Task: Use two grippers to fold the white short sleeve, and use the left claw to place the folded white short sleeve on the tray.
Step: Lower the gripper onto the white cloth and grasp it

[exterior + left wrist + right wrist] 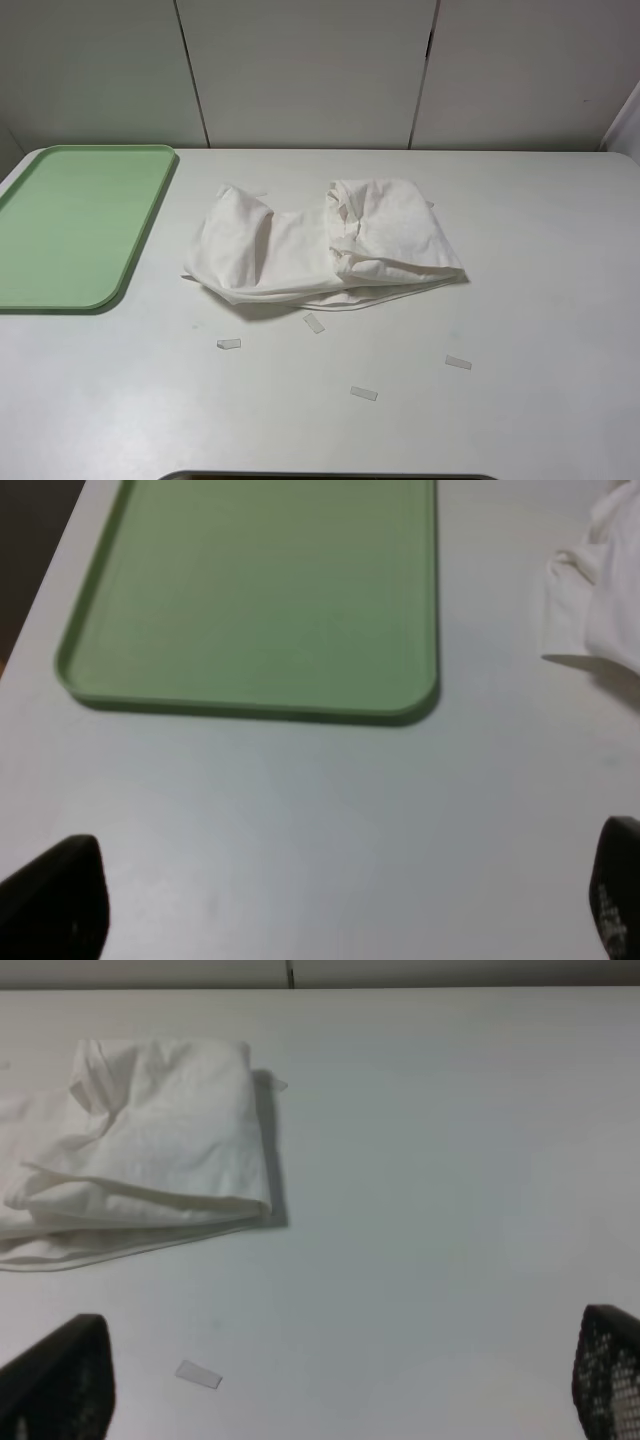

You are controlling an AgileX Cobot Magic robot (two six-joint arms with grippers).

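Observation:
The white short sleeve (325, 243) lies crumpled in a loose bundle at the middle of the white table. The light green tray (75, 222) sits flat at the far left, with nothing on it. Neither arm shows in the exterior high view. In the left wrist view my left gripper (340, 900) is open over bare table, with the tray (255, 600) ahead and an edge of the shirt (600, 590) at the side. My right gripper (345, 1375) is open too, its fingers wide apart, with the shirt (140, 1145) ahead and off to one side.
Small pale tape strips lie on the table in front of the shirt: one (229, 344), another (314, 323), a third (364, 393), and more (458, 362). One strip (198, 1374) shows in the right wrist view. A panelled wall (310, 70) stands behind the table.

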